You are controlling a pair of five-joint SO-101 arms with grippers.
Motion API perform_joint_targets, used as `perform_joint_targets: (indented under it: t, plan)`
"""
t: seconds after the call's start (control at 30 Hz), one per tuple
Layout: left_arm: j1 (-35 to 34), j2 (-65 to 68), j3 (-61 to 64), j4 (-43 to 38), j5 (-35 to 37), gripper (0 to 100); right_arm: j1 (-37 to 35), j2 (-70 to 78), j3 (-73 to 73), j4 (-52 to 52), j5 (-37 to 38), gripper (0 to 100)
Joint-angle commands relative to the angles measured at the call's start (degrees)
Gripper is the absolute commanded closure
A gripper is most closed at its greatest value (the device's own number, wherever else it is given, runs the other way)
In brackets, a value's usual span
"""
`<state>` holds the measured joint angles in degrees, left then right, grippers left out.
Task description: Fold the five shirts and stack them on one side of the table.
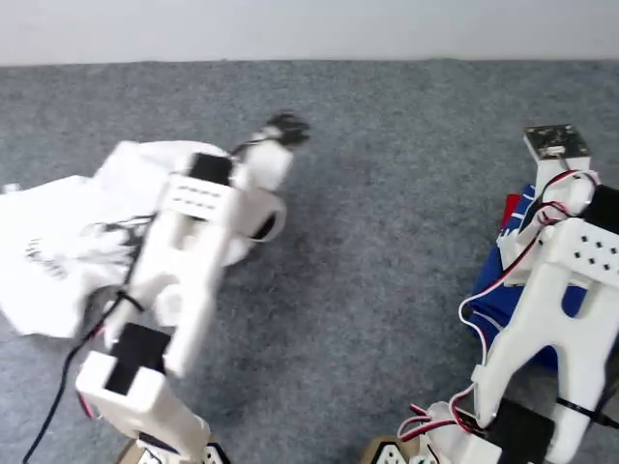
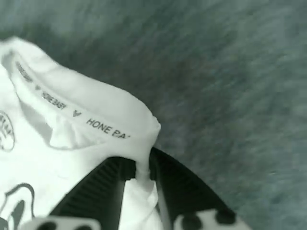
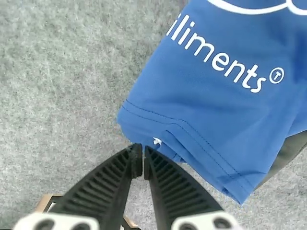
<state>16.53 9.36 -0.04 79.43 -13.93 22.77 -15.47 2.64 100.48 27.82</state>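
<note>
While the left gripper (image 2: 142,166) is clamped on a thin fold of the white shirt (image 2: 57,143) right at the collar edge, its dark jaws sit nearly together with only that pinch of cloth between them. The collar stands up off the grey felt table (image 1: 387,251), printed neck tape facing out. From above, the white shirt lies crumpled on the left side of the table with the left arm (image 1: 184,271) stretched over it. The right gripper (image 3: 143,152) is closed tip to tip, tips touching the hem corner of the blue shirt (image 3: 230,96); can't tell if any cloth is actually caught. The blue shirt, with white lettering, lies fairly flat on the right side of the table, partly under the right arm (image 1: 551,309). A bit of grey cloth (image 3: 293,146) shows from under its edge, and a strip of red cloth (image 1: 510,208) sits against its far side. The two shirts are well apart, with bare felt between them.
</note>
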Motion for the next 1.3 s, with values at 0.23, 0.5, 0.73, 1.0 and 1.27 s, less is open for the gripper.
perform_joint_targets:
  t: [0.23, 0.5, 0.73, 1.0, 1.27]
  plan:
    - [15.8, 0.6, -10.1, 3.1, 2.9, 97, -0.7, -2.4, -0.4, 2.2, 0.3, 99.0]
    - [15.7, 1.0, -19.0, 19.5, 6.5, 85, -0.7, -2.2, -0.4, 2.2, 0.3, 99.0]
    - [10.4, -6.6, -15.0, 21.3, 5.7, 85, -0.7, -2.2, -0.4, 2.2, 0.3, 99.0]
    - [-7.6, -23.0, 10.4, 19.6, -3.3, 85, -0.7, -2.2, -0.4, 2.2, 0.3, 99.0]
    - [-27.6, -29.5, 30.0, 8.8, -18.3, 84, -0.7, -2.0, -0.4, 2.2, 0.3, 99.0]
